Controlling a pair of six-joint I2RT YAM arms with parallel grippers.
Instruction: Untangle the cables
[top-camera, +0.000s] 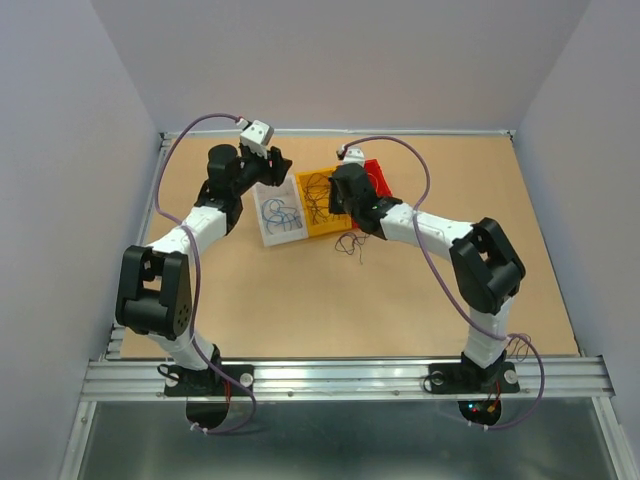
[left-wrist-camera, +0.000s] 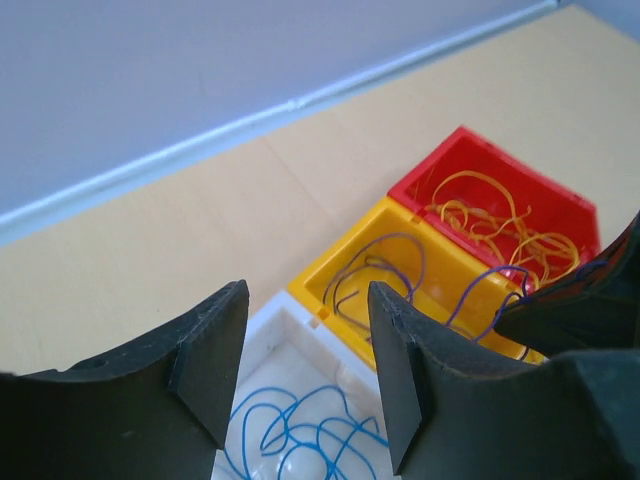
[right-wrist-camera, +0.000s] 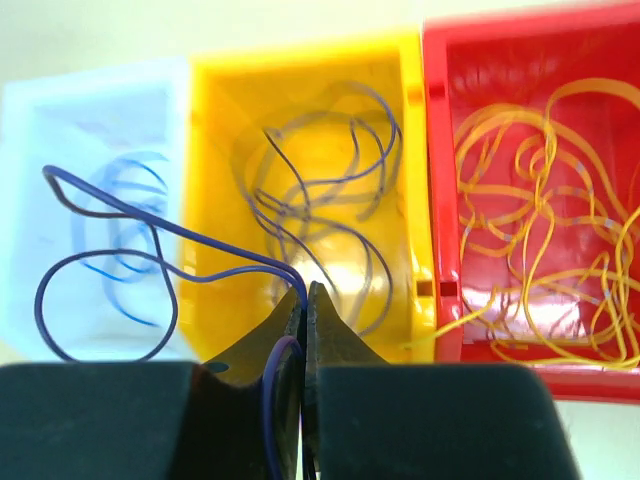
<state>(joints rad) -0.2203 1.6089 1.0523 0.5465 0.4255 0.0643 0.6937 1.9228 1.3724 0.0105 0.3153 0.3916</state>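
Right gripper (right-wrist-camera: 305, 290) pinching a purple cable (right-wrist-camera: 150, 218) just above the yellow bin (right-wrist-camera: 300, 50).
Left gripper (left-wrist-camera: 305, 300) spread and empty, seemingly over the white bin (left-wrist-camera: 272, 318); both bins sit near the tabletop's (top-camera: 300, 310) far edge, loose cables (top-camera: 350, 243) just beside them.

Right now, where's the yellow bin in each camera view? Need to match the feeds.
Top external: yellow bin mid-table, the middle of three bins, partly under the right arm.
Left wrist: right of centre, between the white and red bins.
Right wrist: upper centre, purple cables inside.
Shared landmark: red bin right beside it in all three views.
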